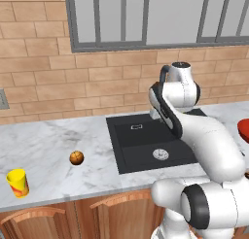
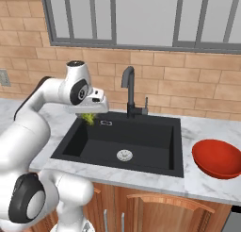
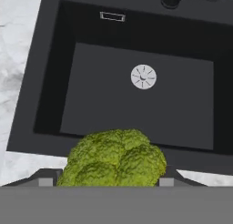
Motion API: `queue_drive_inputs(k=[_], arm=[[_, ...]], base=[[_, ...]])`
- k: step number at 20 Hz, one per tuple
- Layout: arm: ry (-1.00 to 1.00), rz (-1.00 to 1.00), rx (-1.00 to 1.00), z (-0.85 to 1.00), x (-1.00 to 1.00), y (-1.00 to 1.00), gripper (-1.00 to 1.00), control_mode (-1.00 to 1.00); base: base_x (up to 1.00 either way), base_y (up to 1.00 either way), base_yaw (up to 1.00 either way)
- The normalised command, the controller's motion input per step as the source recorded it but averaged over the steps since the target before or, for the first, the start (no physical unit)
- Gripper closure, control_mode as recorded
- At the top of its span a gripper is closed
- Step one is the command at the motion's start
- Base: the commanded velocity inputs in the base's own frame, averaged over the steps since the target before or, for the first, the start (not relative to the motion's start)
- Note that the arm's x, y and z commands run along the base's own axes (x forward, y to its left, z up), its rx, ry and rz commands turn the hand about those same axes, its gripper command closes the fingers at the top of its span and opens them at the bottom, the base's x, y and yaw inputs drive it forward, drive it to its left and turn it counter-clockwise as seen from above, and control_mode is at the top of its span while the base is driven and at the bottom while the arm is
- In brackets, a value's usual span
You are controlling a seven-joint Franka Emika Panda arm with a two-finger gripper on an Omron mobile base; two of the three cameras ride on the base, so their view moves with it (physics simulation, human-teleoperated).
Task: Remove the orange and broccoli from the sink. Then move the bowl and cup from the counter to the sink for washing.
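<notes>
My gripper (image 2: 89,114) is shut on the green broccoli (image 2: 88,118), which hangs in the air over the left rim of the black sink (image 2: 141,140). In the hand view the broccoli (image 3: 113,158) bulges between the two fingertips, with the sink basin (image 3: 100,95) and its white drain below. The orange (image 1: 76,158) rests on the marble counter left of the sink (image 1: 141,150). Near the counter's front left edge stands the yellow cup (image 1: 18,182). The red bowl (image 2: 217,158) sits on the counter right of the sink.
A dark curved faucet (image 2: 128,92) rises behind the sink against the brick wall. My own arm's white links cross the right side of the sink in the left base view. Wooden cabinet doors (image 2: 155,212) run under the counter.
</notes>
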Motion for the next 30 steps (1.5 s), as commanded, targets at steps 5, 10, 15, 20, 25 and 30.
queue_drive_inputs(k=[5,10,15,20,25,30], arm=[[0.08,0.00,0.14,0.00,-0.26,0.43,1.00,-1.00],[0.00,0.00,0.15,0.00,-0.30,0.42,1.00,-1.00],[0.00,0.00,0.12,-0.03,-0.28,0.46,1.00,-1.00],[-0.01,0.00,0.07,-0.07,-0.22,0.47,1.00,-1.00],[0.00,0.00,0.01,-0.07,-0.07,0.48,1.00,-1.00],[0.03,0.00,0.00,-0.09,-0.01,0.51,1.00,-1.00]], base=[[0.00,0.00,0.00],[0.00,0.00,0.00],[0.00,0.00,0.00],[0.00,0.00,0.00],[0.00,0.00,0.00],[0.00,0.00,0.00]])
